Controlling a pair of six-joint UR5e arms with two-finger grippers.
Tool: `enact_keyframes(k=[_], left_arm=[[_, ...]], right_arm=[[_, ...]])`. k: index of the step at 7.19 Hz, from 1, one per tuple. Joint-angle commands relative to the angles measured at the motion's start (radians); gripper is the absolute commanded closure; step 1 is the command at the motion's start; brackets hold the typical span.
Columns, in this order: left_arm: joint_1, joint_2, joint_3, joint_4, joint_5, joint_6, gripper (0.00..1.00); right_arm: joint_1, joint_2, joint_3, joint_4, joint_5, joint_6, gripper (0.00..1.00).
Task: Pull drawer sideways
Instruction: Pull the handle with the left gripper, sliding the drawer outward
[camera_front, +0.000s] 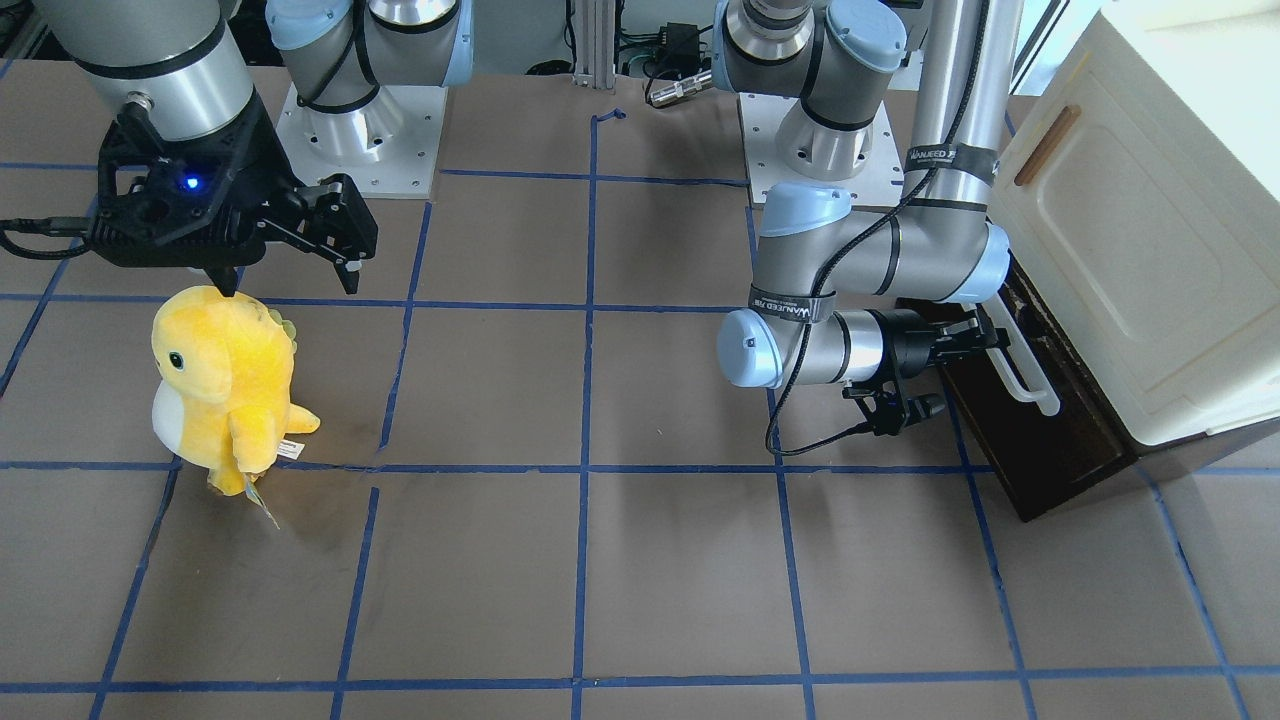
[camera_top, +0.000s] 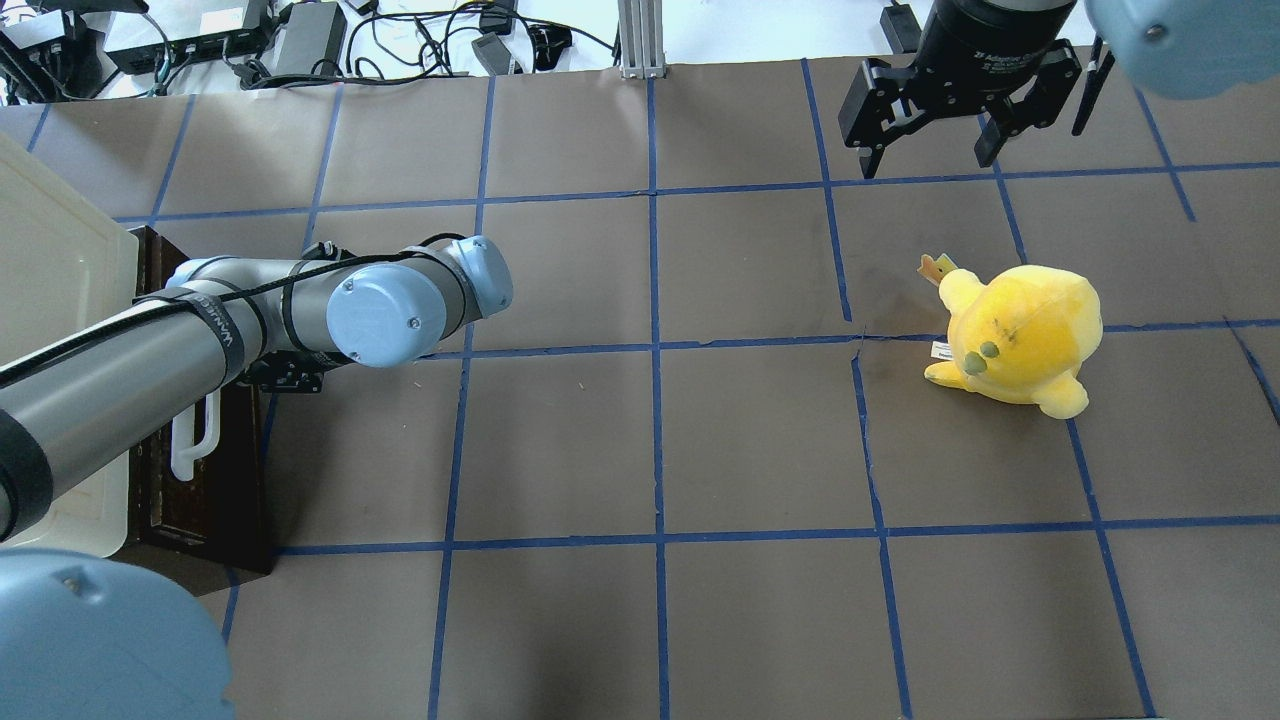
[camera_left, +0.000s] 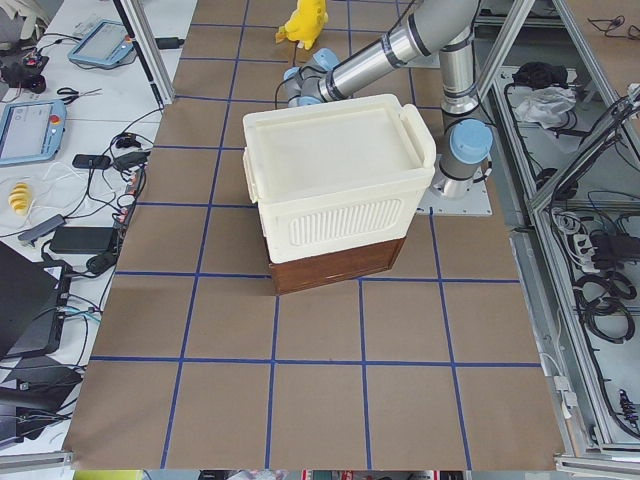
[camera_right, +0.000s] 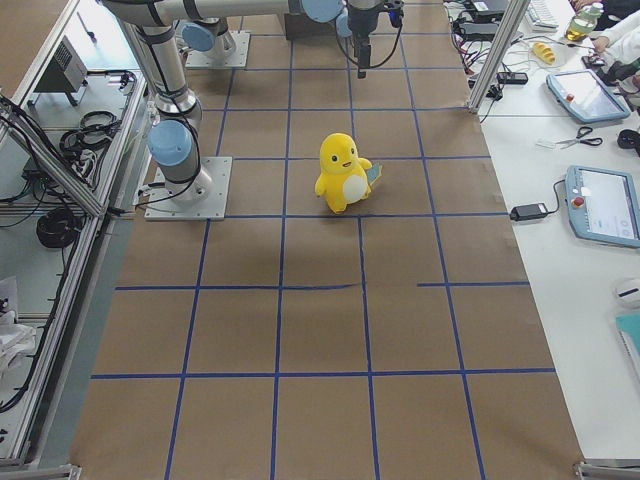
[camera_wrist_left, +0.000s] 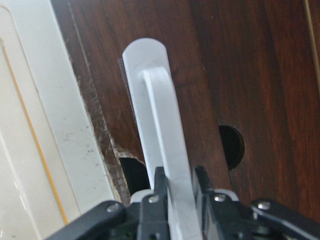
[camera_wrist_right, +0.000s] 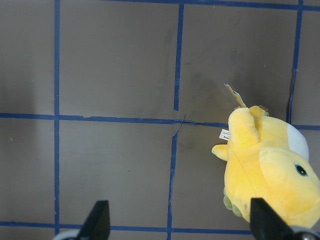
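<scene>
Drawer with dark brown wooden front (camera_front: 1055, 450) lies under cream-white cabinet (camera_front: 1150, 250), table's left end | left gripper (camera_wrist_left: 180, 179) pinching long white bar handle (camera_wrist_left: 160, 125) — grasp step looks done | next: steady sideways pull, firm grip | right gripper (camera_top: 927, 160) spread, idle

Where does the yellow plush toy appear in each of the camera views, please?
Front-facing: yellow plush toy on the left side.
Overhead: toy right of centre.
Exterior left: toy at the top edge, small.
Exterior right: toy central, upper half.
Right wrist: toy in the lower right corner.
Left wrist: not in it; only the drawer handle.
Shared landmark: the blue tape grid on the table.
</scene>
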Motion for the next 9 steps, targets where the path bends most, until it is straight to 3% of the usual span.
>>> enact_keyframes(k=[1, 9], left_arm=[[-0.005, -0.003, 0.003, 0.000, -0.003, 0.000, 0.92], [-0.063, 0.000, 0.040, -0.055, -0.023, 0.022, 0.92]], right_arm=[[0.000, 0.000, 0.000, 0.000, 0.000, 0.000, 0.00], [0.000, 0.000, 0.000, 0.000, 0.000, 0.000, 0.00]])
